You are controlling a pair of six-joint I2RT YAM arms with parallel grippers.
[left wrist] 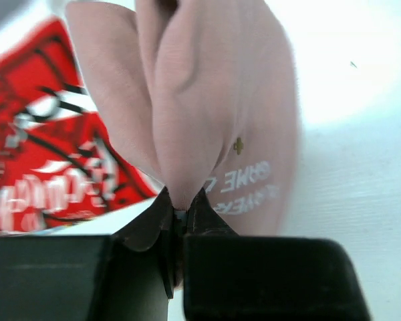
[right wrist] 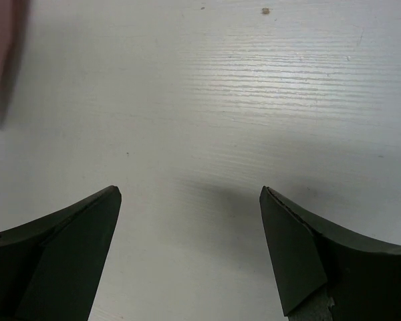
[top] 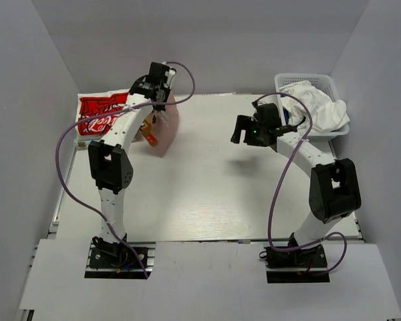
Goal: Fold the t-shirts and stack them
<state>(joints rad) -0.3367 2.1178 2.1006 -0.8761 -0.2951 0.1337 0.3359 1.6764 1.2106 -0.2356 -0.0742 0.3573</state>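
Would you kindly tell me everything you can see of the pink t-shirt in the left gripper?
The pink t-shirt is soft, dusty-pink cloth, bunched into folds and pinched in the shut left gripper. It hangs at the far left of the table, beside the red t-shirt that lies flat. Pale lettering, mirrored in the wrist view, and a small orange mark show on it. Whether its lower edge touches the table is unclear.

Bunched pink tee (top: 168, 134) hangs beside flat red tee (top: 97, 111); white tee (top: 321, 107) crumpled.
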